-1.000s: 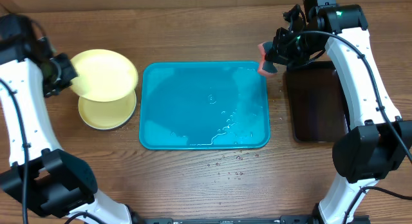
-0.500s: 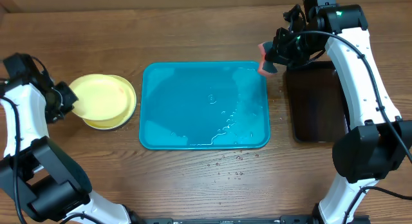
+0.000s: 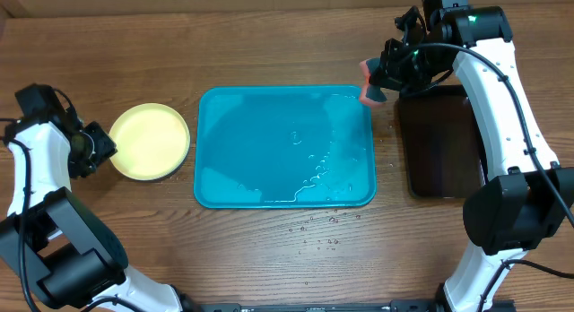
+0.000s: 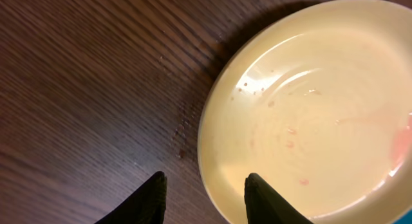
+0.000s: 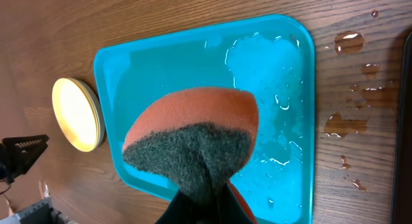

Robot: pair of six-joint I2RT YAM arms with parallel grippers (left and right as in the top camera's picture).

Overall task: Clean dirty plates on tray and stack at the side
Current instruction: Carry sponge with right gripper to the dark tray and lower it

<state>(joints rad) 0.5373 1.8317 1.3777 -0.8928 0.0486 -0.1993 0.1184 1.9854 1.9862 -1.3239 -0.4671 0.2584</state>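
1. Wooden table (image 3: 269, 43) fills the overhead view. We find the tray (image 3: 256, 142) at its centre, wet and carrying no plates, with droplets (image 3: 318, 227) on the wood at its 5 o'clock.
2. The plates (image 3: 150, 142) lie stacked on the table at 9 o'clock of the tray, just beside it and apart from it. The top plate (image 4: 309, 114) is pale yellow.
3. The left gripper (image 3: 90, 149) sits at 9 o'clock of the stack. Its jaws stand apart and hold nothing. In the left wrist view one fingertip (image 4: 154, 188) is over bare wood and the other is over the plate's rim.
4. The right gripper (image 3: 384, 77) hangs at the tray's 1 o'clock corner, clamped on the sponge (image 5: 193, 134). The black tray (image 3: 439, 142) lies at 3 o'clock of the blue one.
5. Risk: faint pink specks and a smear show on the top plate, so we judge the stack may end up unclean.
6. Risk: the finger over the rim could catch it on withdrawal and drag the stack askew.
7. Risk: the wet sponge could drip further onto the wood.
8. Not determinable:
   - We cannot count the plates in the stack, and we see no pale blue-white plate.
   - The sponge hides the right fingers in the right wrist view.
   - The left wrist view cuts off the plate at 3 and 6 o'clock.
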